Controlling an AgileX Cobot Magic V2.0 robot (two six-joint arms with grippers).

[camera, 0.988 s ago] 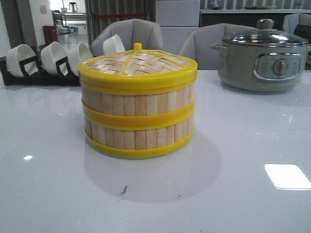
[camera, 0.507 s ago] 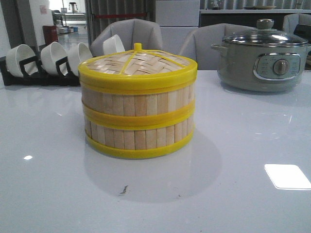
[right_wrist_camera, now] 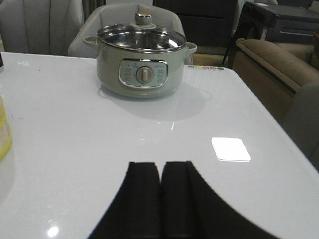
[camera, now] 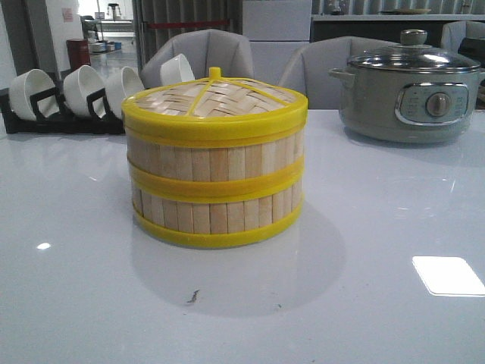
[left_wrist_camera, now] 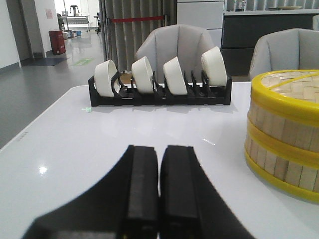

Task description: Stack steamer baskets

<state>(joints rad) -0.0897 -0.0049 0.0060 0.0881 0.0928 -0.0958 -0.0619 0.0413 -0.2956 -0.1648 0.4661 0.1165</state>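
**Baskets stacked at frame centre, both grippers clenched on nothing**

At the centre of the front view, on the white table (camera: 364,303), the two steamer baskets are seen one on top of the other: the upper basket (camera: 216,158) is seated squarely on the lower basket (camera: 216,214), their yellow rims meeting in a band around the middle. The stack is capped by the woven lid (camera: 216,102), whose yellow rim sits flush on the upper basket. No gripper is touching the stack.

In the upper right of the frame, well apart from the stack, a grey pot (camera: 409,95) with a glass cover is placed near the far edge of the table. In the upper left, a black rack (camera: 64,114) holding white bowls (camera: 83,89) on edge is set along the same far edge.

In the left wrist view the left gripper (left_wrist_camera: 159,189) is shown with its black fingers pressed together and nothing between them; the stack is caught at the right edge of that frame. In the right wrist view the right gripper (right_wrist_camera: 160,199) is likewise closed on nothing, over bare table, with the pot in the upper middle of the frame and a sliver of the lower basket at the left edge.
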